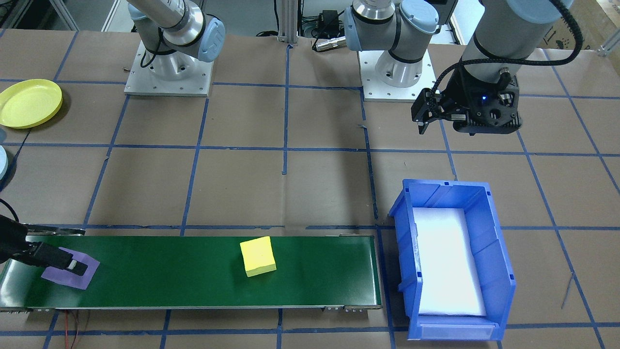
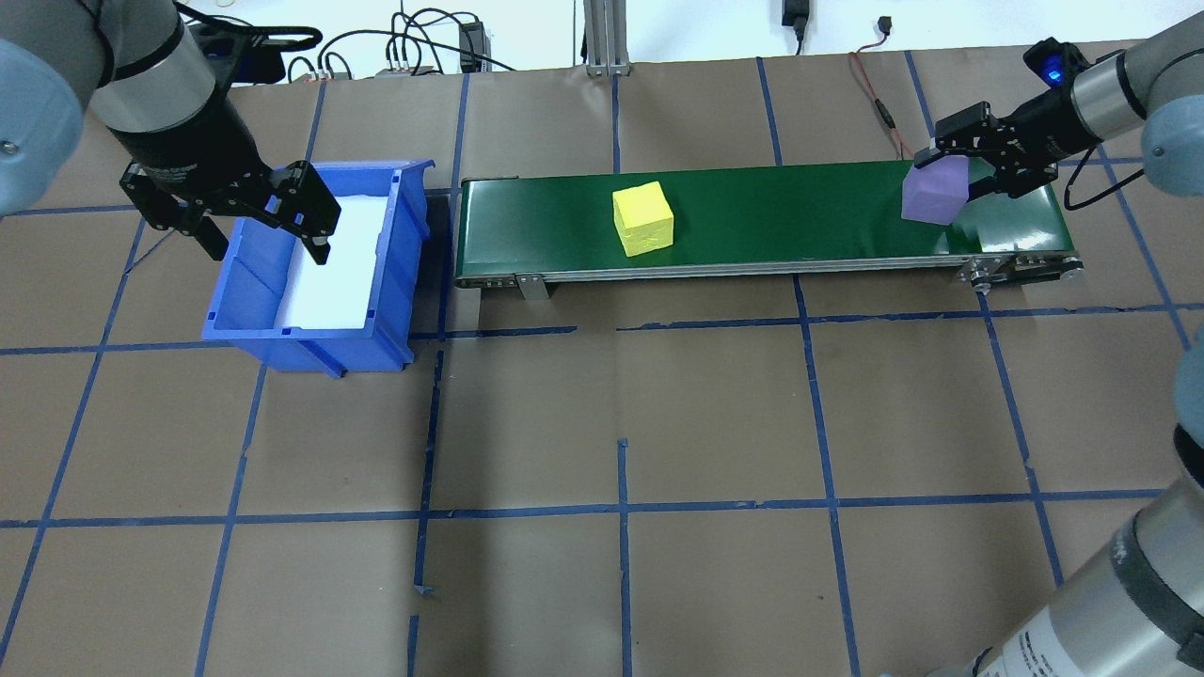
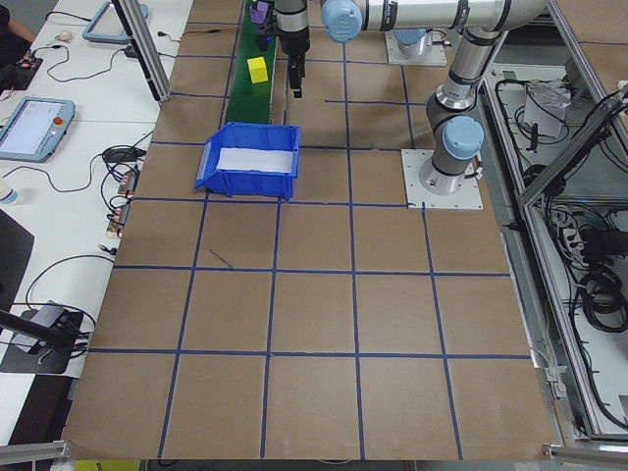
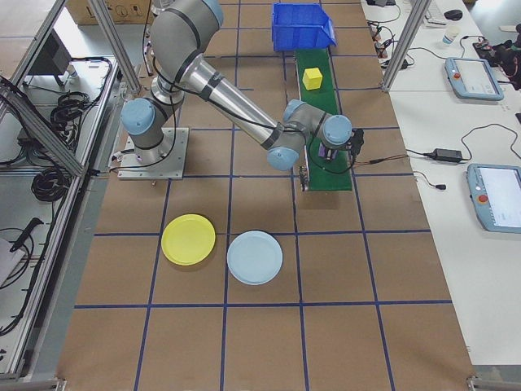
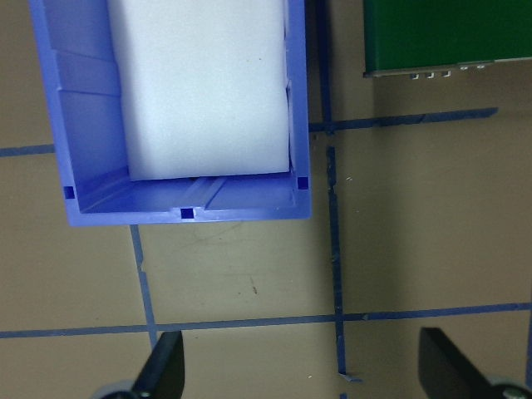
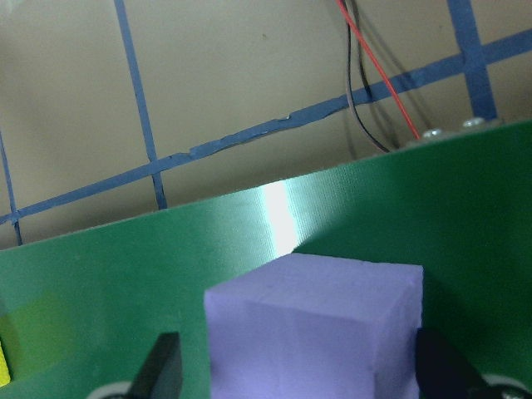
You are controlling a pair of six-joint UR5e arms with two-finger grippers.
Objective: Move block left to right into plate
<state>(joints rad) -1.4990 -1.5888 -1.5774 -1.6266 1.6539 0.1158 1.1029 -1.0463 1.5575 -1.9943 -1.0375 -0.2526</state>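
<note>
A purple block (image 2: 931,191) sits at the right end of the green conveyor belt (image 2: 781,212). My right gripper (image 6: 299,376) is open, with one finger on each side of this block (image 6: 316,332) and small gaps showing. A yellow block (image 2: 643,218) lies mid-belt, also in the front view (image 1: 257,256). The pale yellow plate (image 1: 29,103) rests on the table on my right side, away from the belt, and shows as well in the right view (image 4: 188,239). My left gripper (image 2: 268,246) hangs open and empty over the near edge of the blue bin (image 2: 246,282).
The blue bin (image 1: 499,271) with a white foam liner stands at the belt's left end. A pale blue plate (image 4: 255,257) lies beside the yellow one. Red and black wires (image 6: 374,100) run past the belt's right end. Brown paper with blue tape lines covers the table.
</note>
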